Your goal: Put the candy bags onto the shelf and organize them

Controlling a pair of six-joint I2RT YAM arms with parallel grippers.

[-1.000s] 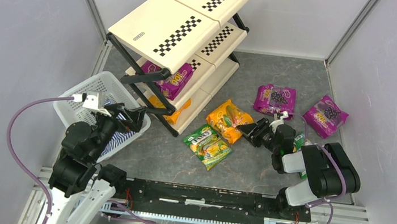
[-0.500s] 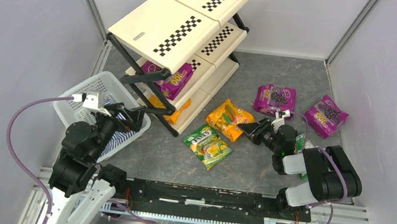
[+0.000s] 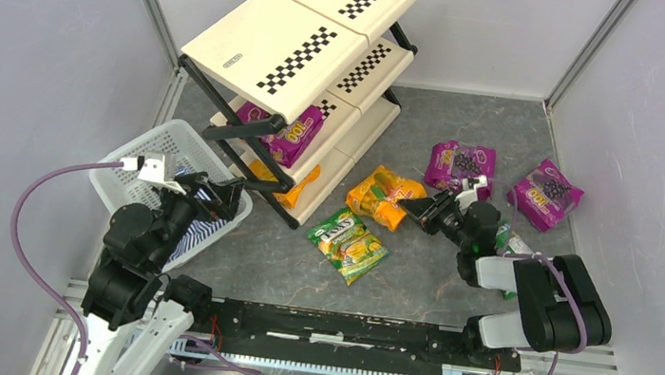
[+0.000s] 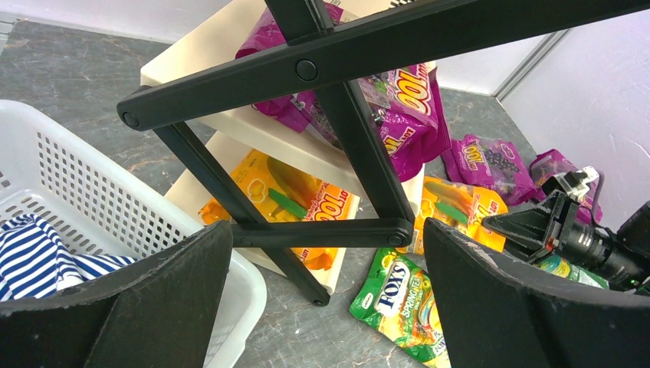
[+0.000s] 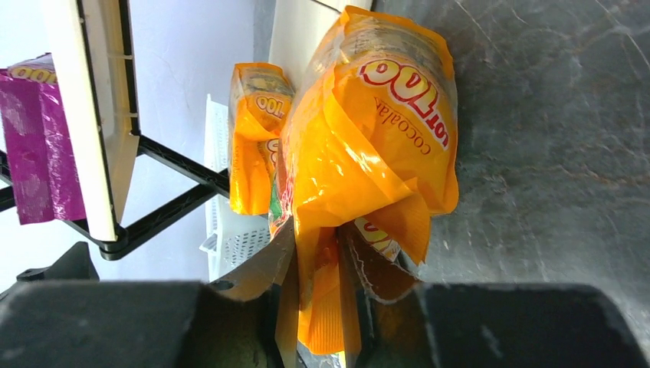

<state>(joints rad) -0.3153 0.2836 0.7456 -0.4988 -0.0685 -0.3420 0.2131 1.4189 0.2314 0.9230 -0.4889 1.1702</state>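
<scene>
My right gripper (image 3: pixel 420 208) is shut on the edge of an orange-yellow candy bag (image 3: pixel 380 195), which hangs crumpled from the jaws in the right wrist view (image 5: pixel 375 146). The cream shelf (image 3: pixel 274 51) stands at the back left, with a purple bag (image 3: pixel 292 135) on its middle tier and an orange bag (image 3: pixel 295 188) on the bottom tier. A green bag (image 3: pixel 348 243) lies on the floor in front. Two purple bags (image 3: pixel 459 166) (image 3: pixel 546 193) lie at the right. My left gripper (image 3: pixel 213 194) is open and empty above the basket, facing the shelf's frame (image 4: pixel 337 130).
A white mesh basket (image 3: pixel 147 150) holding a blue-white striped cloth (image 4: pixel 38 249) stands left of the shelf. Another green packet (image 3: pixel 506 239) lies partly hidden under my right arm. Grey walls close in both sides.
My right gripper has lifted and pulled the orange-yellow bag slightly up and back; the bag is now bunched. The left arm has not moved.
</scene>
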